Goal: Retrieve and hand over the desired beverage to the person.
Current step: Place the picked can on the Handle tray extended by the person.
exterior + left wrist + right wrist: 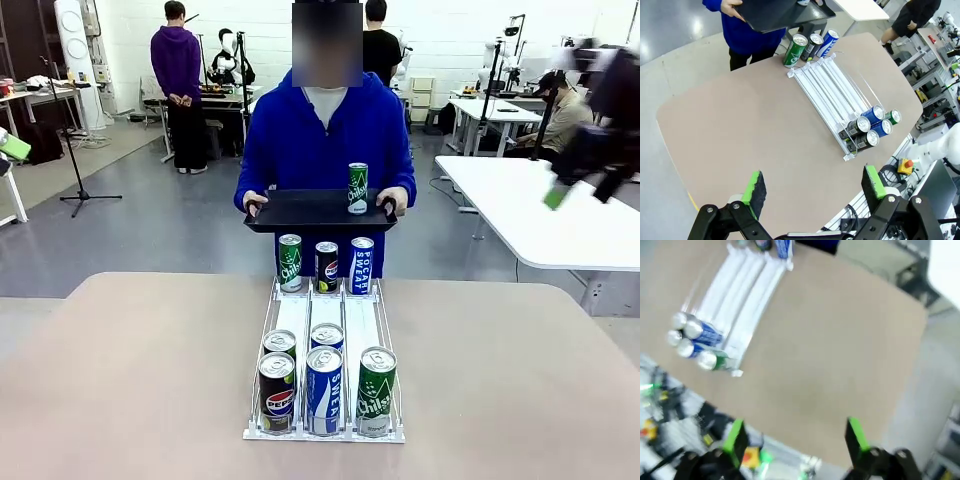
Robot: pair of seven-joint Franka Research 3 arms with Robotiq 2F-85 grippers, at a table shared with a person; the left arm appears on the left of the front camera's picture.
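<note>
beige bench (130, 380) with can rack (300, 315), person (325, 130) beyond with tray (310, 210) and green can (357, 188), left tool (814, 186) and right tool (795, 436) released

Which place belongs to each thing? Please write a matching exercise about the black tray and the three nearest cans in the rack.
Things: 1 black tray; 2 front Pepsi can; 3 front Pocari Sweat can; 4 front Chilsung can.
Places: A right lane of the rack; B held by the person; C left lane; D middle lane.
Pairs: 1-B, 2-C, 3-D, 4-A.
</note>
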